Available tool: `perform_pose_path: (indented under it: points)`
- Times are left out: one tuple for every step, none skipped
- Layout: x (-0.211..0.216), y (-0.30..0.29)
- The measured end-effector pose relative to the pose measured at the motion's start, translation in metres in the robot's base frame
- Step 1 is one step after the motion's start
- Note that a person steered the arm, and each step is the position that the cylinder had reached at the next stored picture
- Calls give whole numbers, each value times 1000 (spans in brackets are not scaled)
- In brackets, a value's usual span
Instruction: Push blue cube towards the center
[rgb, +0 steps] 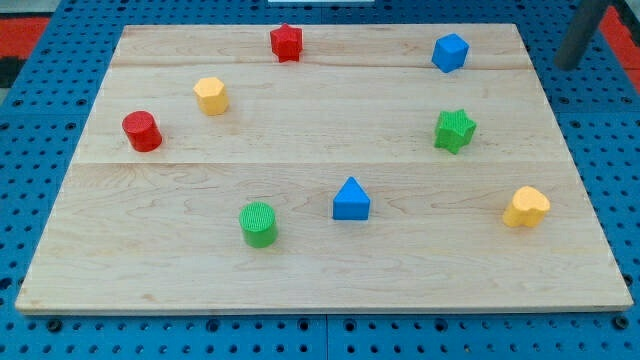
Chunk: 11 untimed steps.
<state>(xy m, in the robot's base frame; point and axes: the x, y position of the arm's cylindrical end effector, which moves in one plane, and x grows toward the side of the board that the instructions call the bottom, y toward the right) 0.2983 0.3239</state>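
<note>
**Rod waiting off the board, blue cube sitting near the far right corner**

You are looking at a pale wooden board (320, 110) lying on a blue pegboard surface (60, 40). The blue cube (450, 52) is sitting at about one o'clock from the board's middle, close to the view's top edge of the board and well apart from the centre. My tip (568, 66) is hanging off the board at about three o'clock from the cube, over the pegboard at the view's upper right; it is well apart from the cube and touching no block. The rod carries no pincer, so there is no jaw state to report, and it is holding nothing.

Around the board you are seeing seven other blocks:

- The red star (286, 42) is at twelve o'clock.
- The yellow hexagonal block (211, 95) is at ten o'clock.
- The red cylinder (142, 131) is at nine o'clock.
- The green cylinder (258, 223) is at seven o'clock.
- The blue triangular block (351, 199) is at about five o'clock, nearest the middle.
- The green star (454, 130) is at three o'clock, directly at six o'clock from the blue cube.
- The yellow heart-shaped block (526, 207) is at four o'clock, near the right edge.

All the blocks are standing apart from one another.
</note>
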Motion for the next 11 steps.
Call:
perform_pose_path:
  points:
    - [-1, -2]
    - [-59, 5]
    - [-73, -61]
    - [-76, -119]
    - [-71, -119]
    - [-71, -108]
    - [-65, -104]
    - [-36, -104]
    - [-32, -115]
    - [-32, -141]
    - [-32, -111]
